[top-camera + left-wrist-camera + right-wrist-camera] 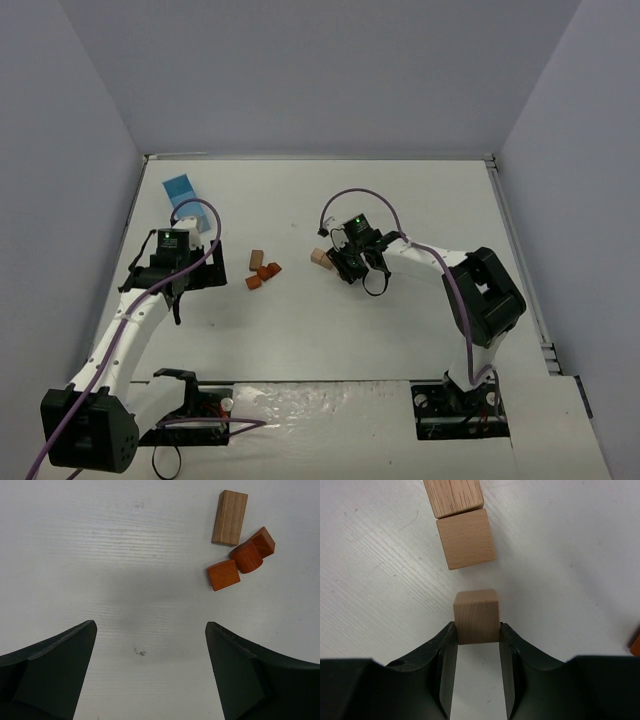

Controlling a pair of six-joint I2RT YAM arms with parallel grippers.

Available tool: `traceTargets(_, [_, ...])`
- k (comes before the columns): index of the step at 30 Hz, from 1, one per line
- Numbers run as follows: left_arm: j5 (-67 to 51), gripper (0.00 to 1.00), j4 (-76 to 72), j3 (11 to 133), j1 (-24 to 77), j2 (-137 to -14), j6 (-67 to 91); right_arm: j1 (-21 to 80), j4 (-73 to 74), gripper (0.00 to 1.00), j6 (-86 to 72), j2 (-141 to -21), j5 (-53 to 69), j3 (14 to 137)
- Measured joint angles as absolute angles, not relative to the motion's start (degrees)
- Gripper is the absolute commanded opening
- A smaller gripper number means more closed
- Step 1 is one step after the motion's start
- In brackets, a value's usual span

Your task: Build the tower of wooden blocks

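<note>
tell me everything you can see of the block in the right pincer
It is a small light tan wooden block, cube-shaped, with visible grain. The right pincer is shut on its sides, and its front half sticks out past the black fingers. A gap separates it from another tan block ahead on the white table. Whether it is lifted is unclear.

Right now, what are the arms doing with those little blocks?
Status: right fingers shut on tan block, two others just ahead; left fingers open, empty; reddish blocks loose.
</note>
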State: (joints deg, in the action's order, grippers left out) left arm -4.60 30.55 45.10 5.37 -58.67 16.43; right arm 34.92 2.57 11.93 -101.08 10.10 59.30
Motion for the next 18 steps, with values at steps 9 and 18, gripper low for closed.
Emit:
traceTargets(9, [-4.6, 0.88, 30.5, 45.1, 5.4, -58.7, 16.4, 34.9, 3.0, 0.14, 13.2, -102.9, 10.5, 61.8])
traceTargets(18, [-4.6, 0.88, 30.5, 45.1, 5.4, -58.7, 16.4, 34.9, 3.0, 0.16, 14.7, -104.2, 10.9, 63.0])
